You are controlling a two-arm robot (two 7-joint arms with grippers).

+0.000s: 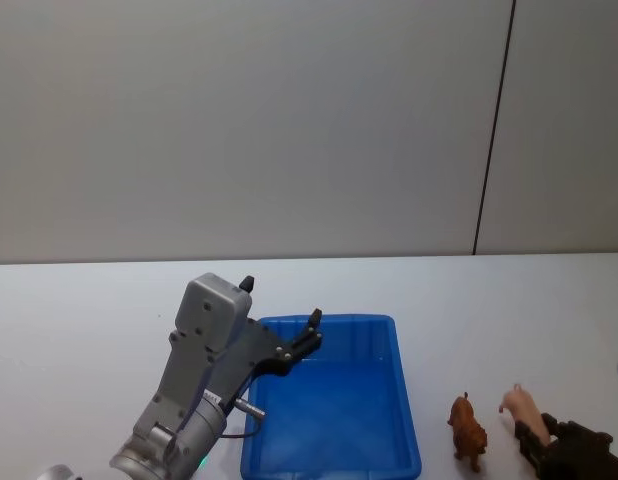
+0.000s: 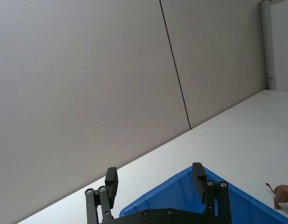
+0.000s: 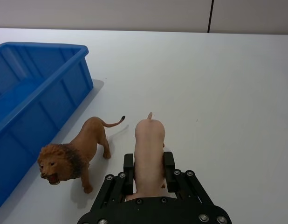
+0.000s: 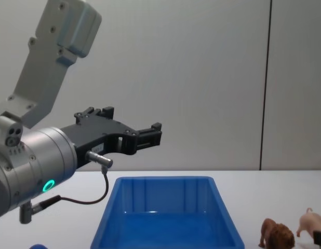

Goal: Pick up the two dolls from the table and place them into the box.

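From the head view, my left gripper (image 1: 282,302) hangs over the left rear corner of the bright blue rectangular plastic box (image 1: 401,400), which sits on the flat white table (image 1: 89,310) with nothing inside it. To the right of the box stands the small brown plastic lion (image 1: 467,430) with the darker mane. Just beside the lion, on its right, is the pale pink plastic toy pig (image 1: 517,405), with my right gripper (image 1: 545,436) at its near end, low at the table's front right.

At my left wrist, the left gripper (image 2: 154,176) is spread wide and holds nothing. The box (image 2: 181,192) lies below it and the lion (image 2: 282,194) is farther off on the table.

At my right wrist, the right gripper (image 3: 148,163) is closed around the pig (image 3: 148,144), one pad against each flank, the curled tail pointing away from me. I cannot tell if its feet are off the table (image 3: 218,84). The lion (image 3: 74,154) stands close alongside, apart from the pig, between it and the box (image 3: 41,93).

From the chest, the left gripper (image 4: 130,122) is raised well above the box (image 4: 163,180). The lion (image 4: 277,234) and pig (image 4: 309,222) sit low on the right, side by side.
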